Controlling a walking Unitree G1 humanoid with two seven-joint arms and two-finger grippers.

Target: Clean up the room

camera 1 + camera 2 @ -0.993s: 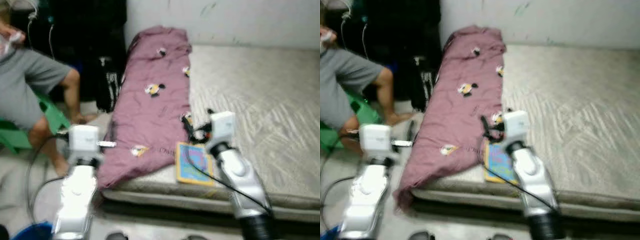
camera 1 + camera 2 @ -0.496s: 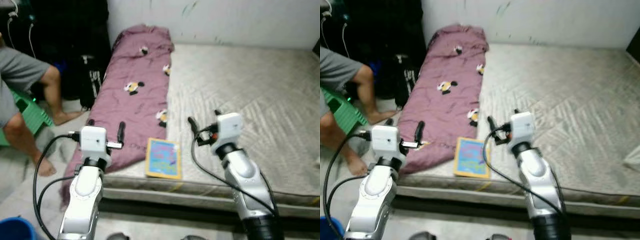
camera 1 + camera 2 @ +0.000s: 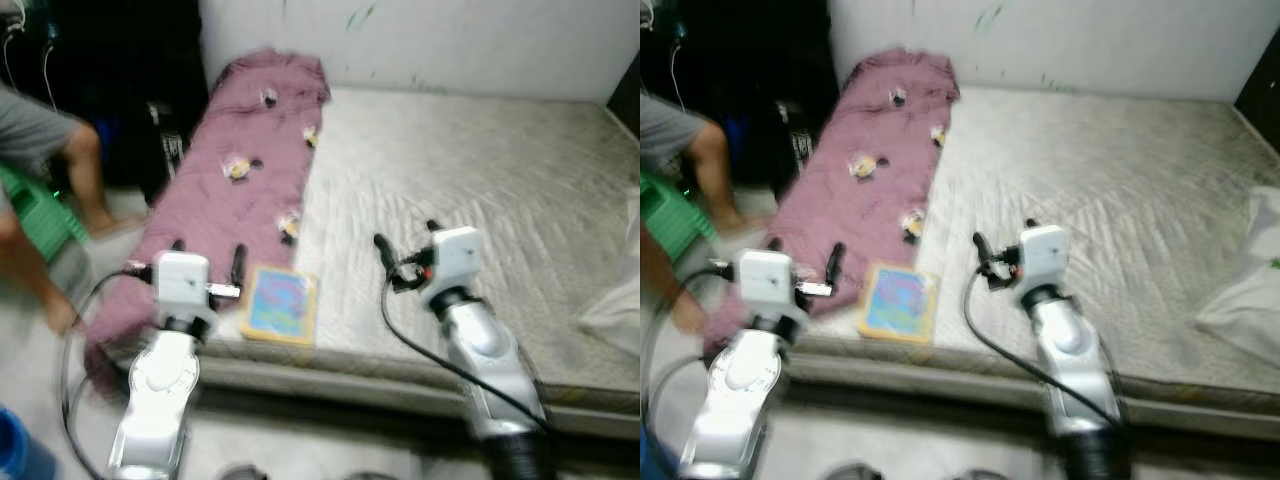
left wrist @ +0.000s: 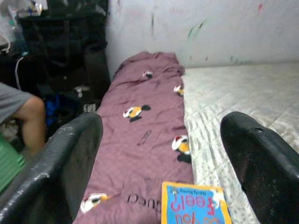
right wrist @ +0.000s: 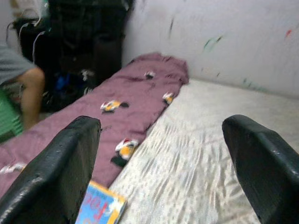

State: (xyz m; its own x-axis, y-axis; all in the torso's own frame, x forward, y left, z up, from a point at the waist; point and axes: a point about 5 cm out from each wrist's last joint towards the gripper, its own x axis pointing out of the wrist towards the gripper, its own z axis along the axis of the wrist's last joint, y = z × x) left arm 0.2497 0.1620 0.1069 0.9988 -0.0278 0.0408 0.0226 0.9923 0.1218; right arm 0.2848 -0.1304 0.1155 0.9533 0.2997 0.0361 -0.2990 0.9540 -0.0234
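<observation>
A blue and yellow children's book (image 3: 280,303) lies near the front edge of the bare grey mattress (image 3: 480,190), beside a long mauve blanket (image 3: 240,165) printed with small cartoon figures. My left gripper (image 3: 208,258) is held open just left of the book, over the blanket's lower end, empty. My right gripper (image 3: 405,238) hovers open over the mattress, to the right of the book, also empty. In the left wrist view the book (image 4: 194,204) lies low between the fingers (image 4: 60,163), with the blanket (image 4: 140,121) stretching away. The right wrist view catches the book's corner (image 5: 100,207).
A seated person (image 3: 40,140) is on a green stool (image 3: 35,212) at the left, legs near the bed. Black bags (image 3: 120,80) stand against the wall behind. A white pillow (image 3: 612,300) lies at the mattress's right edge. A blue bucket (image 3: 15,450) is on the floor.
The whole picture has slid left, so my view has turned right; the white pillow has come into sight. The book now lies by my left gripper. Both grippers stay open.
</observation>
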